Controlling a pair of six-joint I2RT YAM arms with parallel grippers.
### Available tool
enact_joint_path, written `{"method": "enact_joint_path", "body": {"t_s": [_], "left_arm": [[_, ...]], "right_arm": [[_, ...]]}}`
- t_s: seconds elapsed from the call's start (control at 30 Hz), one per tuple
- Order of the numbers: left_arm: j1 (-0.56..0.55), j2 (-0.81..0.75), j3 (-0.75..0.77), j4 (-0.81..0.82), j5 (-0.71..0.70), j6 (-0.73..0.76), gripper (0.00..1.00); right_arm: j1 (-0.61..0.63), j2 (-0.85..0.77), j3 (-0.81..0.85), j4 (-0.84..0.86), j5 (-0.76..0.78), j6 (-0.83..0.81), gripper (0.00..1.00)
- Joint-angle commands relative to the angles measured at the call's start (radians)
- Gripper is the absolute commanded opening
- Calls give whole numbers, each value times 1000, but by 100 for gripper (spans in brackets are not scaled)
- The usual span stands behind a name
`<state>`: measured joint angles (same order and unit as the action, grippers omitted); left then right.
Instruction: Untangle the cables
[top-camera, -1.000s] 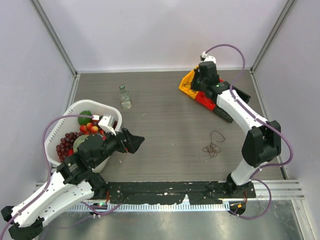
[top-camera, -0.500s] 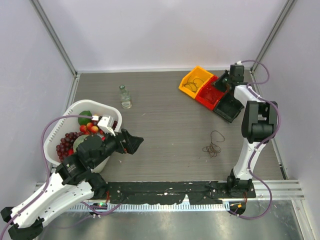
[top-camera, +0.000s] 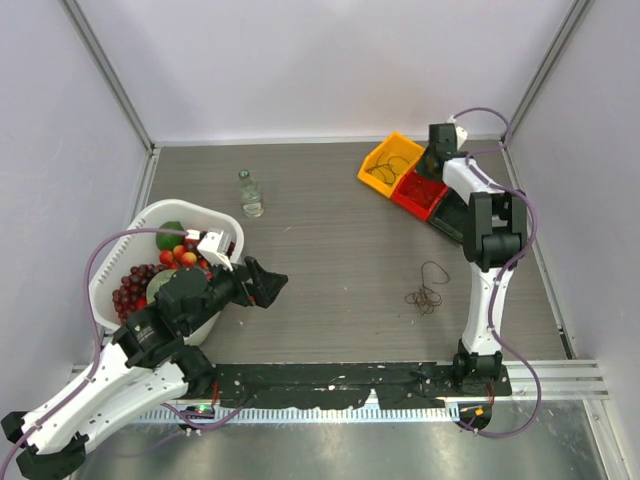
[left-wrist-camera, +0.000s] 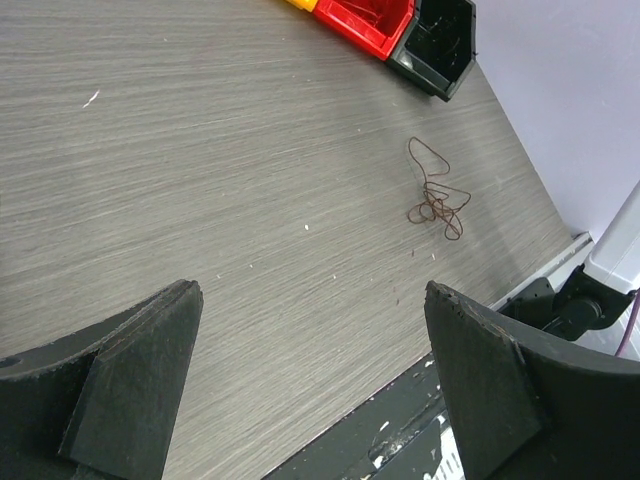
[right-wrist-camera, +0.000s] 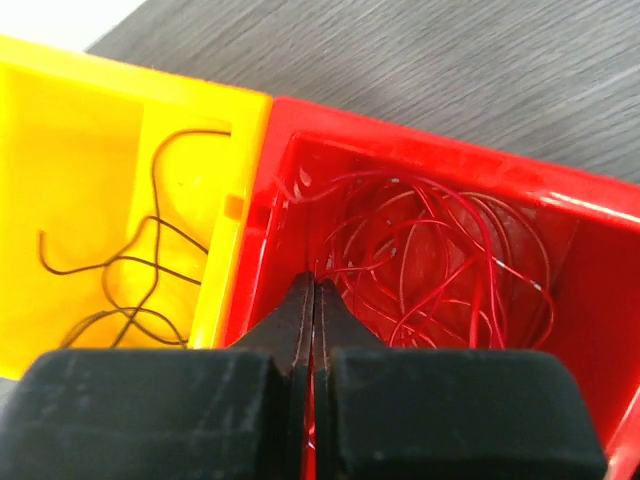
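A small tangle of dark brown cable (top-camera: 425, 295) lies on the table right of centre, and shows in the left wrist view (left-wrist-camera: 437, 195). My left gripper (top-camera: 268, 285) is open and empty, high over the table beside the basket, far left of the tangle (left-wrist-camera: 312, 290). My right gripper (top-camera: 430, 165) hangs over the red bin (top-camera: 415, 195). Its jaws (right-wrist-camera: 316, 285) are pressed together with a thin red strand at the tips. Several red cables (right-wrist-camera: 440, 250) lie looped in the red bin (right-wrist-camera: 600, 200). Dark brown cables (right-wrist-camera: 130, 265) lie in the yellow bin (right-wrist-camera: 100, 150).
The yellow bin (top-camera: 385, 160), the red bin and a black bin (top-camera: 452, 222) stand in a row at the back right. A small clear bottle (top-camera: 250, 193) stands at the back left. A white basket (top-camera: 140, 230) of fruit sits at the left.
My right arm swung from over the yellow and red bins over to the black bin, then back over the red bin. The left arm and the brown tangle have not moved.
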<state>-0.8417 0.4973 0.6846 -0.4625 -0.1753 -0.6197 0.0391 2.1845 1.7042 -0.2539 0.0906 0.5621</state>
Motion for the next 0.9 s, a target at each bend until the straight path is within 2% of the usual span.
{"method": "enact_joint_path", "body": {"t_s": [0.0,0.3,0.5,0.67,0.77,0.87], "left_arm": [[6,7,41,30,0,8,97],[6,-8,36,18,3,-11,97],[4,-3,39,18,8,-15,97],[6,9,33,41,23,-23,97],[6,14,30,53,36,-26,97],[6,20,30,59,45,-29,97]], "right_arm": [[73,60,116,-137,234,-125,1],[85,126,237,-232,224,-166,3],[91,75,350,-347,205,-174,20],[90,-17,387,-416,233,-183,41],[88,-68,368,-427,242,-192,48],[91,-112,364,-465,268,-194,50]]}}
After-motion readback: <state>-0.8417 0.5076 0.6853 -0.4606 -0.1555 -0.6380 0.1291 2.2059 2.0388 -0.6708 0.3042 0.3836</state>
